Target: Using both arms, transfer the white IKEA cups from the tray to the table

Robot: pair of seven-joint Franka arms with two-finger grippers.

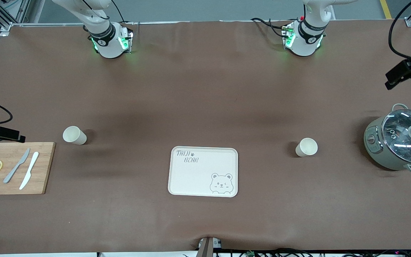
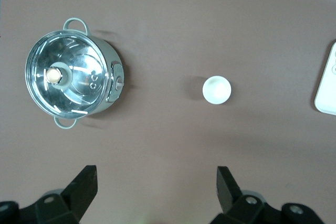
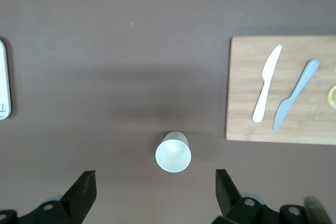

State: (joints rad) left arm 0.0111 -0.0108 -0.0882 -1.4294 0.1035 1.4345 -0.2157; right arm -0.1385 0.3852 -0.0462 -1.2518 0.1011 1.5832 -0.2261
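Observation:
Two white cups stand upright on the brown table. One cup (image 1: pixel 74 135) is toward the right arm's end and shows in the right wrist view (image 3: pixel 173 152). The other cup (image 1: pixel 306 147) is toward the left arm's end and shows in the left wrist view (image 2: pixel 217 89). The bear-printed tray (image 1: pixel 191 178) lies between them, nearer the front camera, with nothing on it. My left gripper (image 2: pixel 156 187) is open and empty, high above the table. My right gripper (image 3: pixel 155 190) is open and empty, high above its cup. The front view shows the arms' bases and both grippers.
A wooden cutting board (image 1: pixel 13 167) with two knives and lemon slices lies at the right arm's end. A green pot with a glass lid (image 1: pixel 400 142) stands at the left arm's end. Black grippers reach in at both table ends.

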